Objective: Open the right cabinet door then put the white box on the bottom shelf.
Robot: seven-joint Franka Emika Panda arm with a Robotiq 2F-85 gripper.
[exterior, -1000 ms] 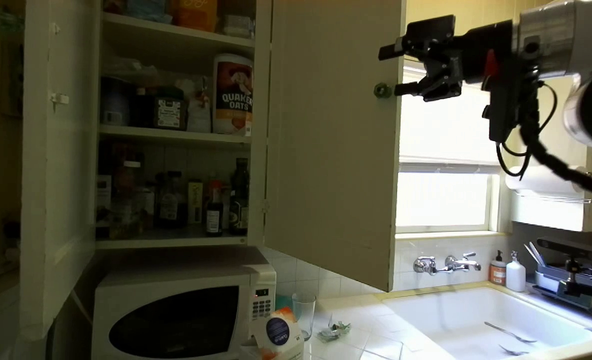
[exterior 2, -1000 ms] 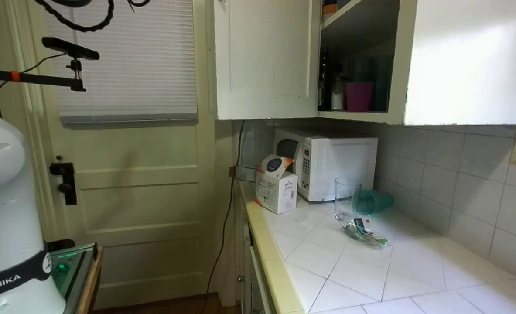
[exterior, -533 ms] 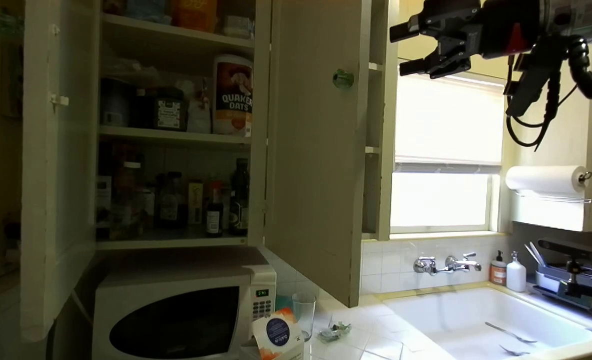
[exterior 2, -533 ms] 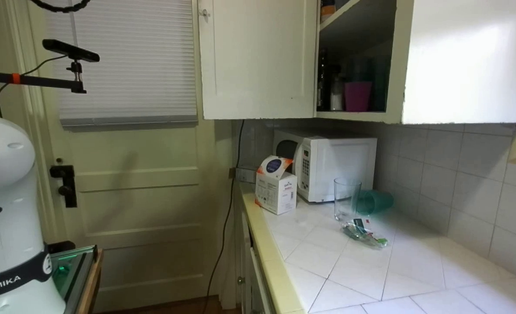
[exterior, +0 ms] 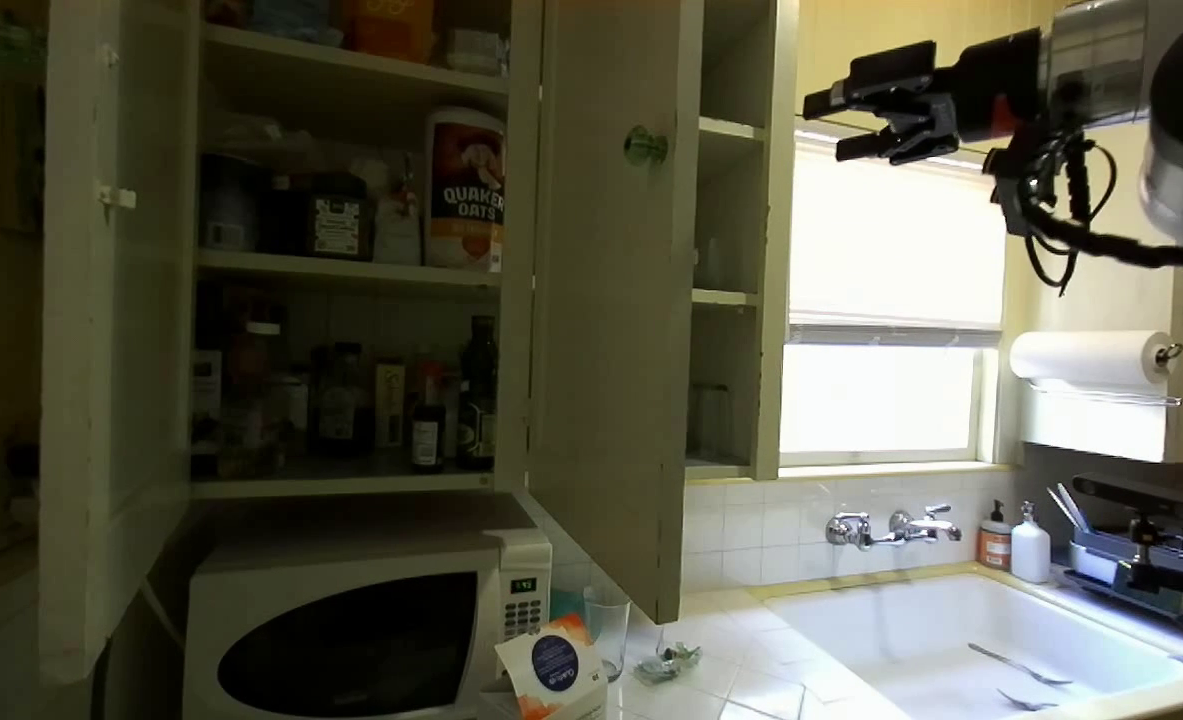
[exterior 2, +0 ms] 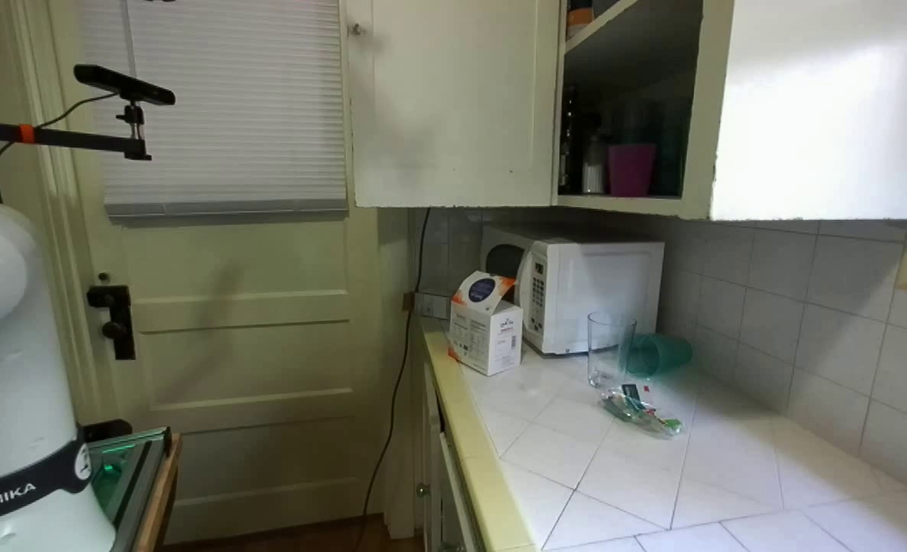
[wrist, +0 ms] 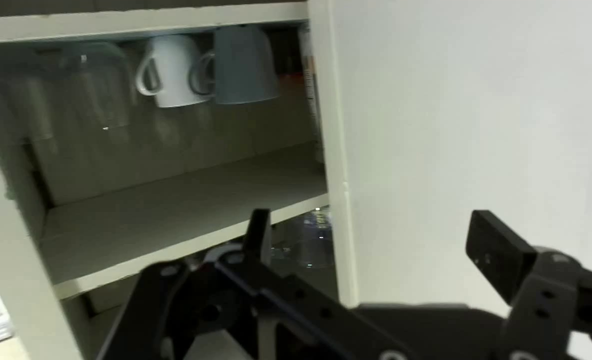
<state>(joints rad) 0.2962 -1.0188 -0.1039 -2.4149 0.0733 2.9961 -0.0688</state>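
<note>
Right cabinet door (exterior: 601, 330) swung wider; my claw (wrist: 373, 232) gapes empty. Opening's nearly done (I judge); next, grasp white box (exterior 2: 486, 328).

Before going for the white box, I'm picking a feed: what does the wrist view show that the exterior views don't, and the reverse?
Only the wrist view: a grey mug.
Only the exterior views: the white box and the microwave, in both.
Shared: the right cabinet door, standing open, and cabinet shelves, in all three; the open tool, in the wrist view and an exterior view.
</note>
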